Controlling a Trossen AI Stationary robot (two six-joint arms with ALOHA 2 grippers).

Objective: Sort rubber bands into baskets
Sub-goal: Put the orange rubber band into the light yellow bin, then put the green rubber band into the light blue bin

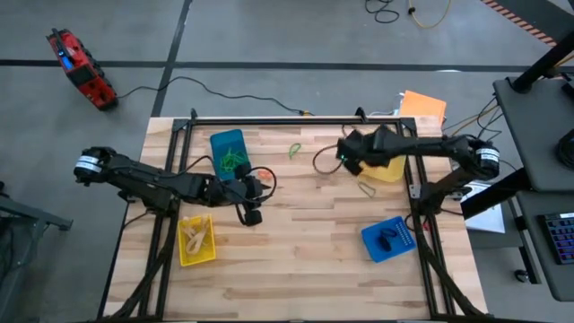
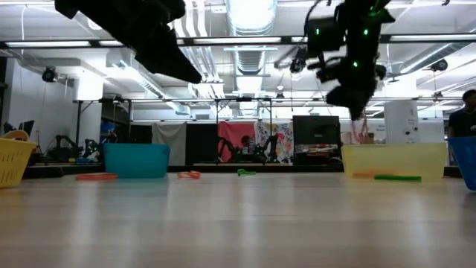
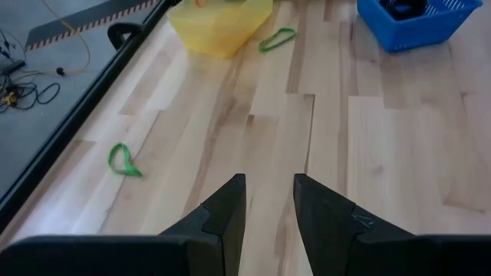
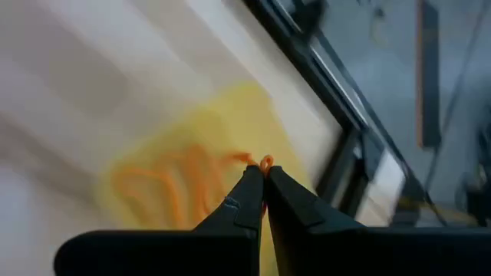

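My right gripper point(image 4: 264, 178) is shut on an orange rubber band, high above the far-right yellow basket point(image 1: 387, 168), which holds orange bands point(image 4: 165, 188). It shows in the high view point(image 1: 348, 161) and raised in the low view point(image 2: 354, 104). My left gripper point(image 3: 268, 195) is open and empty, above the table beside the blue basket point(image 1: 228, 152) that holds green bands. It points toward the table's right. A green band point(image 3: 123, 161) lies on the wood ahead of it, and another point(image 3: 276, 38) lies by the yellow basket point(image 3: 222, 27). My right gripper pinches the orange band between its two fingertips. A small bit of the band point(image 4: 265, 162) sticks out past the tips; the fingers hide the rest. The band is lifted clear, above the yellow basket.
A yellow basket with tan bands point(image 1: 197, 240) stands at the near left. A blue basket with black bands point(image 1: 387, 238) stands at the near right. Loose orange and green bands point(image 2: 190, 174) lie along the table's far part. A flat orange sheet point(image 1: 423, 105) lies at the far right corner.
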